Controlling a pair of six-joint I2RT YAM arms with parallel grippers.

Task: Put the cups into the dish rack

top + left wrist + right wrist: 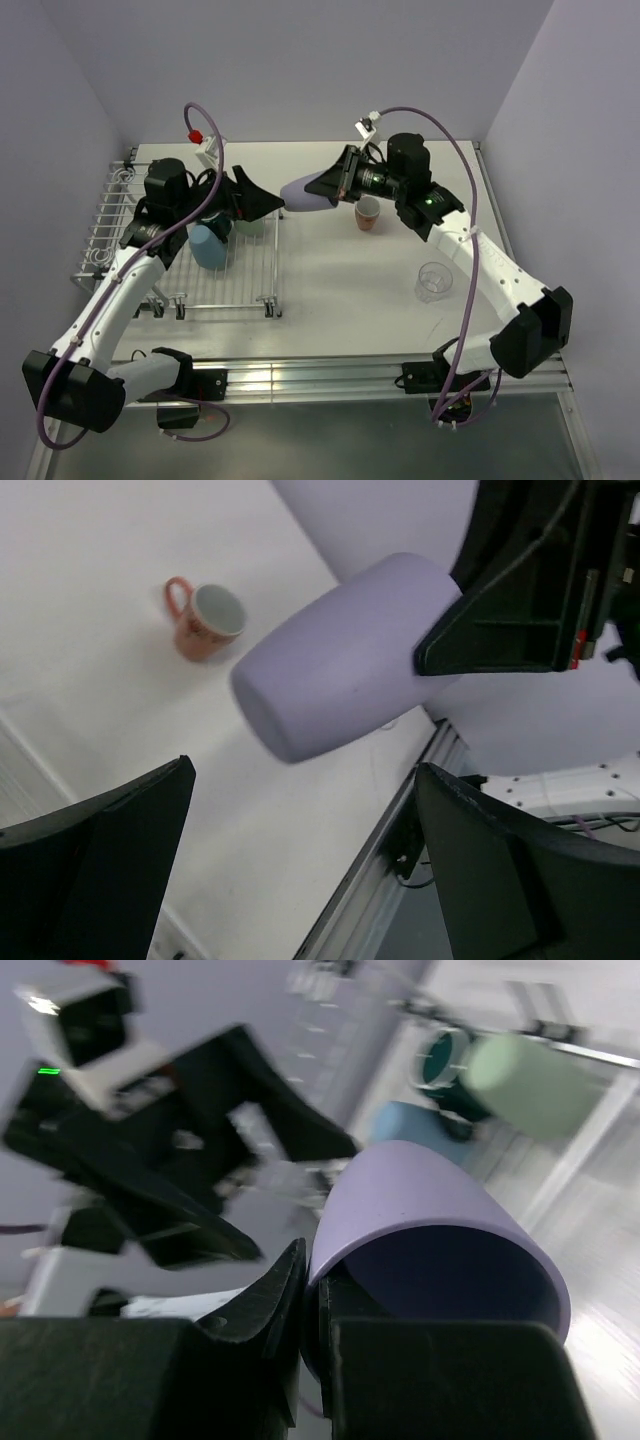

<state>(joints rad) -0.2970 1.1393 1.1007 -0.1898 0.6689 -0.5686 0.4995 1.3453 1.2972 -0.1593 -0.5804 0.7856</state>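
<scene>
You have two arms of one build: white shell links, black joint housings.
- Left arm (112, 300): left lilac cable (190, 112) loops above wrist, small red connector (196, 133) on it.
- Right arm (492, 262): right lilac cable (440, 125) arcs from wrist, white clip (368, 125) at its end, green status light (430, 200) on black housing.
- Left end effector (272, 204): matte black, broad wedge-shaped fingers.
- Right end effector (308, 1280): same matte black, flat angular fingers.
</scene>
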